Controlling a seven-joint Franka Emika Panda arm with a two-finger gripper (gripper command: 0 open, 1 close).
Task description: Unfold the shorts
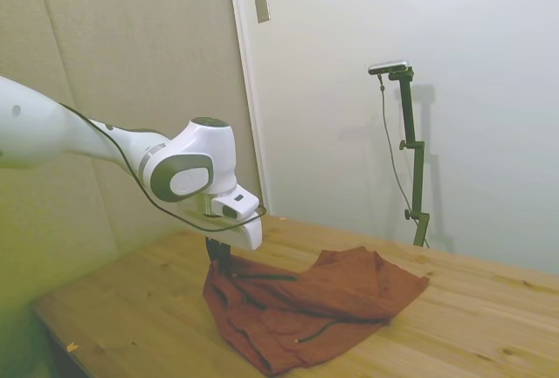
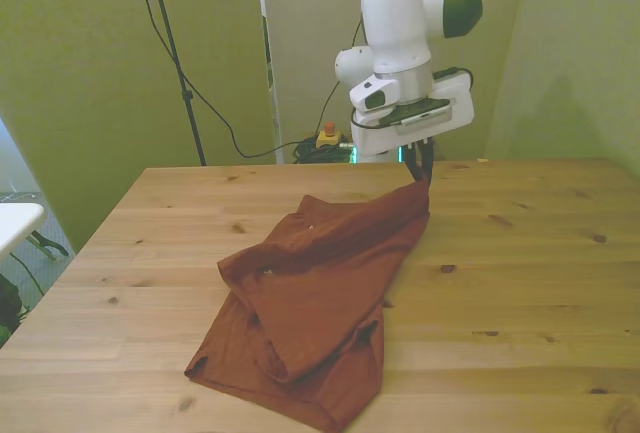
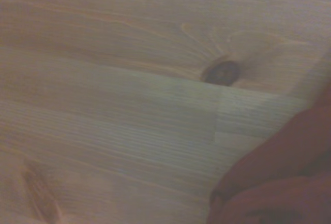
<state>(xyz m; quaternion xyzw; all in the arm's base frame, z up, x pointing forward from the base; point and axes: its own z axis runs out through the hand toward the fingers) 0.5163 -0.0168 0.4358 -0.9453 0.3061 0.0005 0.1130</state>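
Note:
The rust-red shorts lie rumpled and partly folded on the wooden table, spreading toward the front view's left. One corner of the cloth is lifted off the wood and pinched in my gripper, which is shut on it near the table's far edge. In the side view the shorts drape down from my gripper, with a thin dark drawstring showing on the cloth. The wrist view shows bare wood and a blurred edge of the shorts.
Table wood lies bare around the cloth. A floor stand with cables rises behind the table on the front view's left.

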